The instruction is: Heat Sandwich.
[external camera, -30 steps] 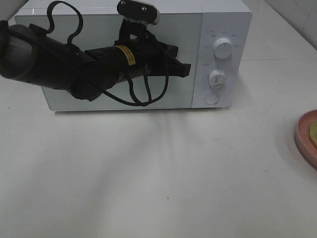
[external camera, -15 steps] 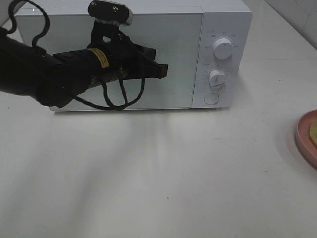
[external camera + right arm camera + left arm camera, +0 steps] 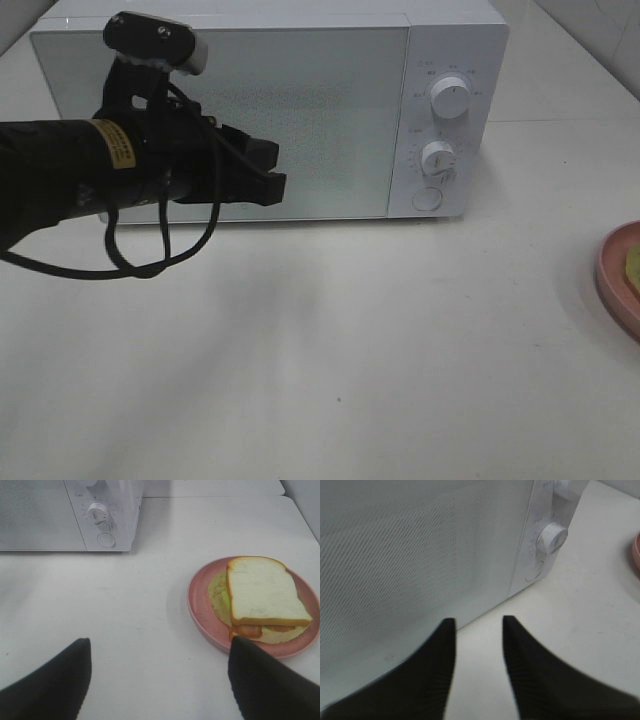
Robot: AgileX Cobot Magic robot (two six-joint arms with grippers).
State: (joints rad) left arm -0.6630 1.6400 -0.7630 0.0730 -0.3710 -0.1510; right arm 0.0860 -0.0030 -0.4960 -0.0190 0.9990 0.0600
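White microwave is my landmark on the pale worktop, and its door is shut and my left arm is drawing away from it, so I judge the heating is done. My left end effector hangs in front of the door, toward the side away from the dials, its fingers parted with a clear gap and gripping nothing. I can't see a handle on the door from any view, so my guess is that the round button under the two knobs is the release; whichever it is, the door stays shut while my left arm withdraws. The sandwich lies on the pink plate, well off to the control-panel side of the microwave, beyond its front corner, and I can see only the plate's edge from the high camera. My right end effector waits over the worktop near that plate, fingers spread wide and empty, pointed so it can reach the bread. I read it as parked there, with no pickup to come. The sandwich looks soft, with the filling slipping out, so leaving it on the plate seems wise.
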